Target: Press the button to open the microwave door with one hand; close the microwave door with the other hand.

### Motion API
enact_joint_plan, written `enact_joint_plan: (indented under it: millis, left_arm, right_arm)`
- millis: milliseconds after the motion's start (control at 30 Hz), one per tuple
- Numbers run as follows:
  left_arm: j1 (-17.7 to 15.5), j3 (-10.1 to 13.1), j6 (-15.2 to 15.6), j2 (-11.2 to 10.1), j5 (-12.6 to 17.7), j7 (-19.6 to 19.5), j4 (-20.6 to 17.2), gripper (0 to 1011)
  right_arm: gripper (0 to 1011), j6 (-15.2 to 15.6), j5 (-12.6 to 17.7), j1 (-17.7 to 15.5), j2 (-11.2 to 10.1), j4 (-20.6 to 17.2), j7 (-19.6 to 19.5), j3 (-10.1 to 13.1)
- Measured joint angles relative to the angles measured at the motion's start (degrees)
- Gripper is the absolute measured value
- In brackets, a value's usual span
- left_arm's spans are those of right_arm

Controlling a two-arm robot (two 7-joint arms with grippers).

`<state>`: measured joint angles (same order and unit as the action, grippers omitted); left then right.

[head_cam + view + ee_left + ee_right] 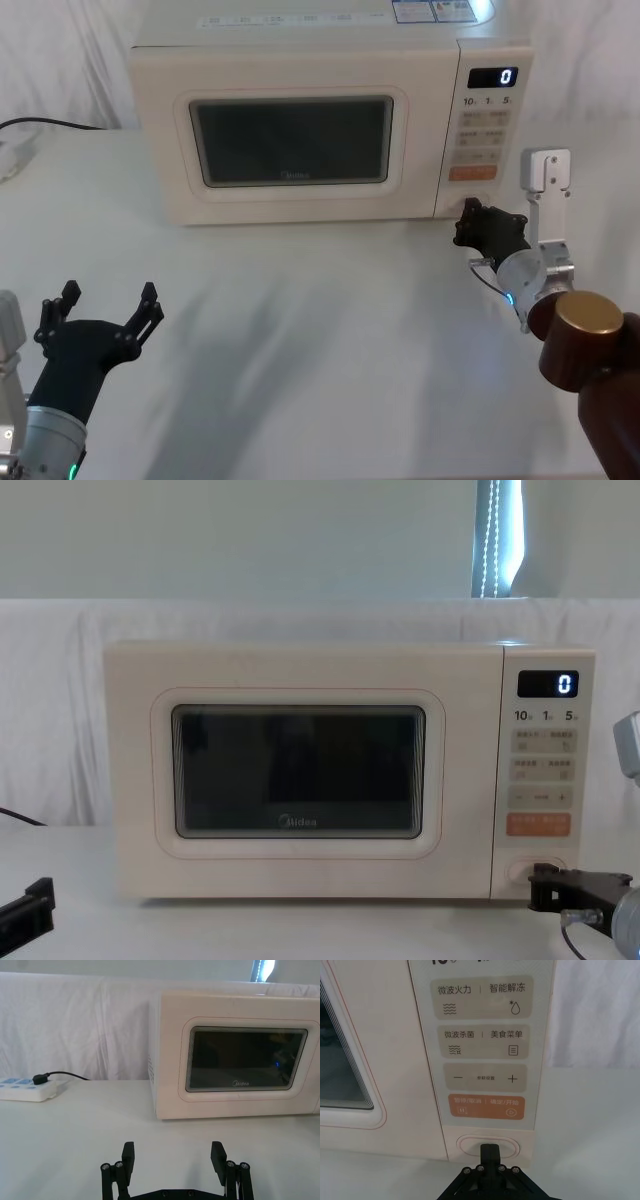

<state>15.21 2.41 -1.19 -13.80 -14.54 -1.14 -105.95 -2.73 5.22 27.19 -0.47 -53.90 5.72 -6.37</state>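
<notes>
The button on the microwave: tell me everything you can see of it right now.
The button is a large cream oval with a thin outline, looking like smooth plastic, set in a recessed cream strip at the bottom of the control panel, just under the orange key. It faces forward. The right gripper, shut, has its tip at the oval's middle, seemingly touching. The microwave door is shut. The left gripper hangs open near the table's front.

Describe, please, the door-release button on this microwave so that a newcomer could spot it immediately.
Start at the cream microwave and go to the control panel beside its dark window. At the very bottom, under the orange key, sits the button: a large cream oval with a thin outline, narrower than the key above it. The right gripper is at it.
</notes>
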Motion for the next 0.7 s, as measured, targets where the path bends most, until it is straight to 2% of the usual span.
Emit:
enact_joint_plan:
  millis: [700]
  left_arm:
    - [0.0,0.0,0.0,0.0,0.0,0.0,0.0,1001]
  right_arm:
    - [0,-1.0,-0.4,1.3,0.5,2.2,-0.3,0.8]
